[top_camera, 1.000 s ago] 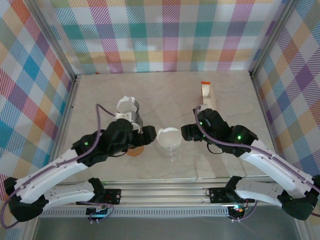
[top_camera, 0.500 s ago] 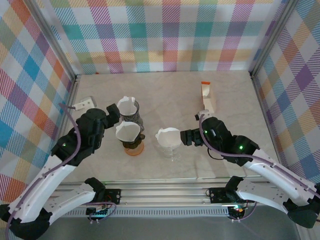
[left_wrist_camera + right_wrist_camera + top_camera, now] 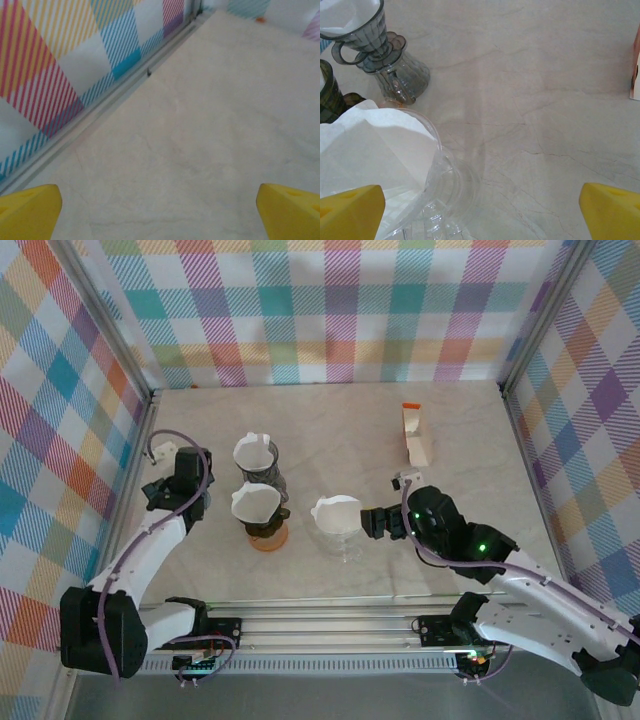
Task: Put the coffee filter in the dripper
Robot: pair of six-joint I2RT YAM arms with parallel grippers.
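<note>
So the coffee filter (image 3: 335,508) looks like it's already in the clear glass dripper (image 3: 342,532) in the middle of the bench (image 3: 470,430), and we'd call the job basically done. What worries us is what's left.

The right fingers (image 3: 351,210) are spread wide with nothing between them, and they sit just beside the dripper's rim on its right. From the wrist view the rim is right at the lower left corner. If the arm swings sideways instead of backing straight off, we think a finger could clip that rim. A light glass piece like that would probably slide or tip, and the paper would go with it.

The filter also looks a bit rumpled. Its edge pokes above the rim on the left side and it isn't pressed flat against the wall, so a small bump or a puff of air could pop it loose.

The left fingers (image 3: 287,210) are spread wide too, holding nothing, over bare bench by the left wall and well apart from everything. We see no risk there.

Other containers:
- the grey dripper (image 3: 255,458) at the back has a white filter in it
- the dripper on the orange base (image 3: 258,510) has one too
- a small carton (image 3: 415,435) stands off to the right; we can't tell what's inside
</note>
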